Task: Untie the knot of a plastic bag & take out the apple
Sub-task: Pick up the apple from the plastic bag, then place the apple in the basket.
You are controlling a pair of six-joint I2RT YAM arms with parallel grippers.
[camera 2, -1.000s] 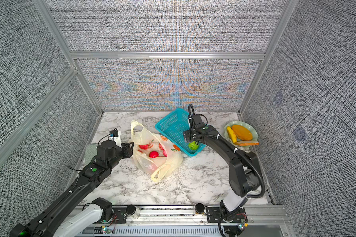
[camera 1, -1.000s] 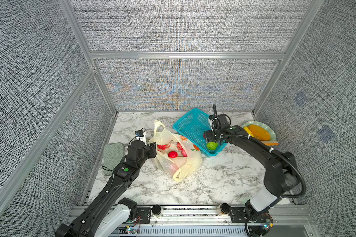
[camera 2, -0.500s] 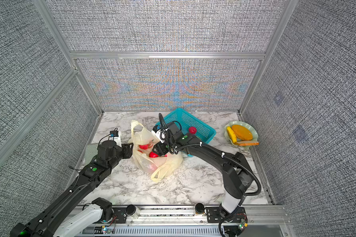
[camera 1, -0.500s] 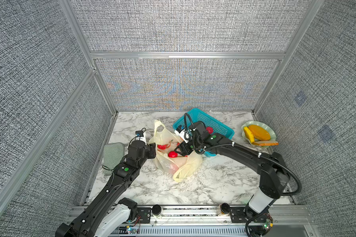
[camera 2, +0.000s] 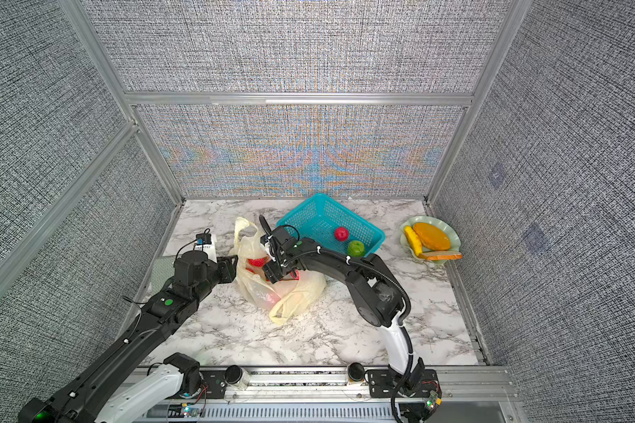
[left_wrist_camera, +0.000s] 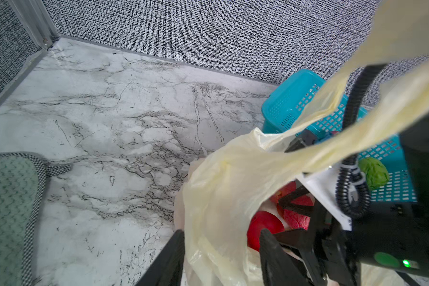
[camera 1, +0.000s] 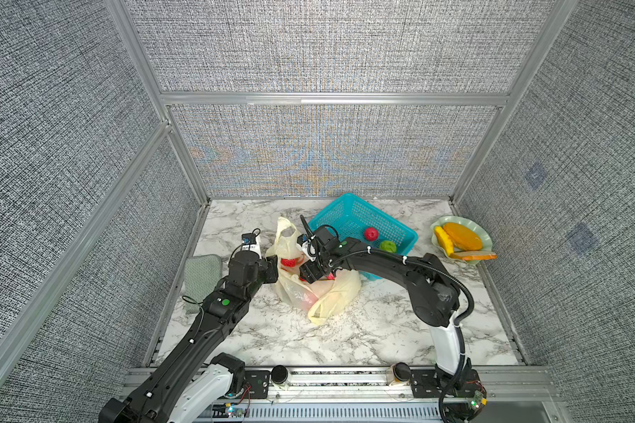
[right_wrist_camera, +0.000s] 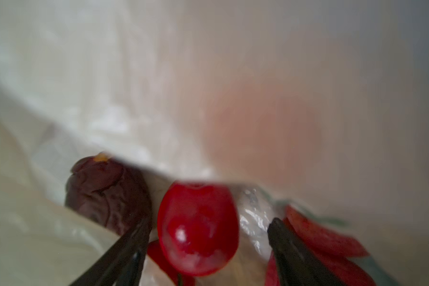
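Two arms, matte blk, boxy joints, each w/ a white shell on the bottom link. On left arm (camera 1: 217, 311): round green dot (camera 1: 225, 302) on the elbow block, thin blk wire looping off one side, white camera box (camera 1: 250, 244) w/ blue tag at the wrist. On right arm (camera 1: 393, 267): ribbed blk hose (camera 1: 462, 293) held by white zip ties, small green light (camera 1: 343, 243) nr the wrist. Both left tool (left_wrist_camera: 222, 232) & right tool (right_wrist_camera: 209, 220): slim blk angular fingers (right_wrist_camera: 124, 252). Bases bolted to a silver rail (camera 1: 345, 381) w/ bare boards, red/blk wires.
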